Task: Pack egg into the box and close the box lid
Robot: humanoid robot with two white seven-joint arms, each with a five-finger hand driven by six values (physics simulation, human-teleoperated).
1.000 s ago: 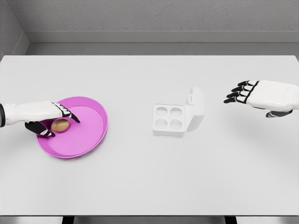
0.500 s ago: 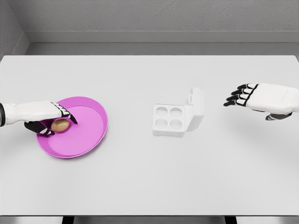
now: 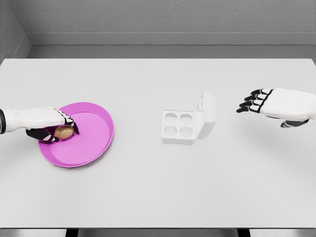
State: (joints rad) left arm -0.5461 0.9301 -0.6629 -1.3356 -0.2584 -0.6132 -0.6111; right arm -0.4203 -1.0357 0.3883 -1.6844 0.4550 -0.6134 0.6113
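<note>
A brown egg (image 3: pixel 63 132) lies in the pink plate (image 3: pixel 94 140) at the left of the table. My left hand (image 3: pixel 59 129) reaches over the plate from the left, its fingers curled around the egg. The white egg box (image 3: pixel 178 126) stands at the table's middle with four empty cups showing. Its lid (image 3: pixel 207 114) stands up, open, on the right side. My right hand (image 3: pixel 254 100) hovers to the right of the box, apart from it, fingers spread and holding nothing.
The white table (image 3: pixel 158 187) stretches wide around the plate and box. A grey wall runs behind its far edge.
My left hand's fingers have closed in around the egg over the last second. The right hand has stayed nearly in place. Box and plate have not moved.
</note>
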